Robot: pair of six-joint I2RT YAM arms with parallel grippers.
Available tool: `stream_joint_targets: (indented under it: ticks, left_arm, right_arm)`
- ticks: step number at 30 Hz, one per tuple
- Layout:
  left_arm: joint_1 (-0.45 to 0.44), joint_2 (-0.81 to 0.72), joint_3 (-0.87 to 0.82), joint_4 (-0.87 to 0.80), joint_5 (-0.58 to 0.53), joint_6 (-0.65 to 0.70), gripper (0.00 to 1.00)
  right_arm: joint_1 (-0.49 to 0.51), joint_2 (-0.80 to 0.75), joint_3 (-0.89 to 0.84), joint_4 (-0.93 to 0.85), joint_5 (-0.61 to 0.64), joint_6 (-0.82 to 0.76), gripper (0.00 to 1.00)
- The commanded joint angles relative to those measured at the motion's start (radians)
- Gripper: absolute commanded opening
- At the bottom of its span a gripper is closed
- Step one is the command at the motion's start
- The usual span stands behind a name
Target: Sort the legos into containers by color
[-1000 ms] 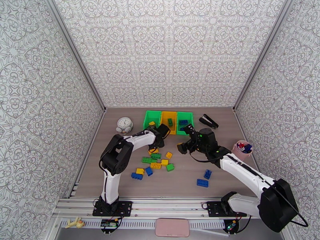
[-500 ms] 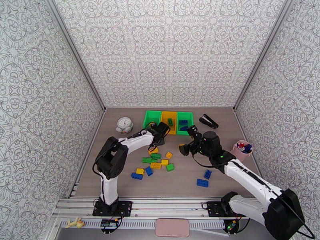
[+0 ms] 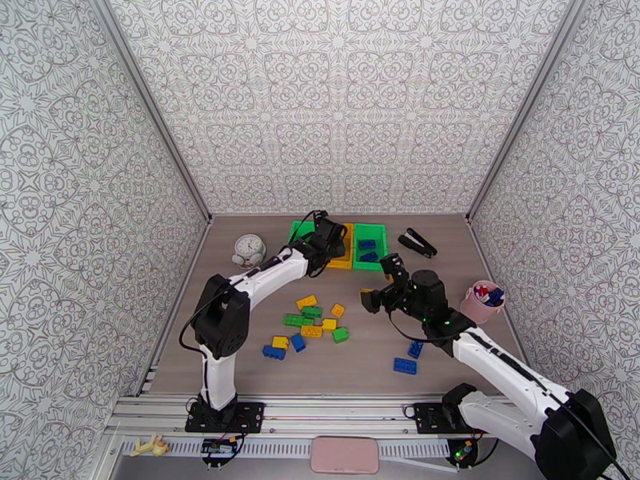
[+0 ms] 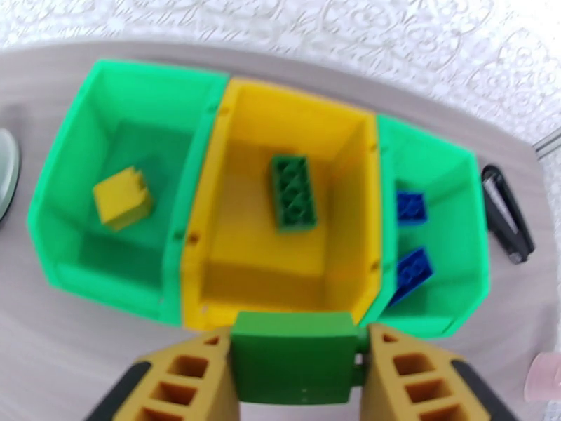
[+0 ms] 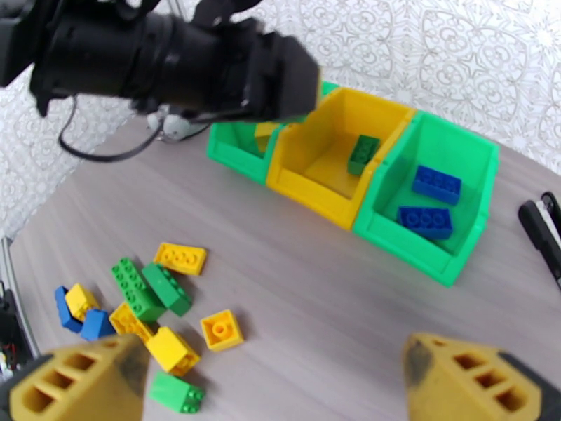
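Observation:
My left gripper is shut on a green brick and hovers at the near edge of the yellow bin; from above it sits over the joined bins. A green brick lies in the yellow bin. The left green bin holds a yellow brick, and the right green bin holds two blue bricks. My right gripper is open and holds nothing, right of the loose pile, as the top view shows.
A white clock stands left of the bins, a black stapler to their right, and a pink cup at the right edge. Two blue bricks lie apart near my right arm.
My left gripper has risen from the pile and moved back over the bins with the green brick. A yellow brick beneath it is now uncovered. The right arm has shifted slightly right.

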Motion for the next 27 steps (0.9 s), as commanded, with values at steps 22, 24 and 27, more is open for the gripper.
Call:
stream_joint_targets:
  ticks: [22,24,27]
  left_arm:
    - [0.057,0.256,0.282,-0.056,0.08,0.028,0.57]
    - [0.055,0.244,0.275,-0.054,0.079,0.032,0.66]
    - [0.051,0.213,0.254,-0.054,0.077,0.036,0.74]
  right_arm:
    - [0.005,-0.132,0.003,-0.108,0.12,0.056,0.98]
    - [0.005,-0.143,0.006,-0.117,0.126,0.056,0.98]
    - [0.004,-0.16,0.006,-0.134,0.144,0.066,0.98]
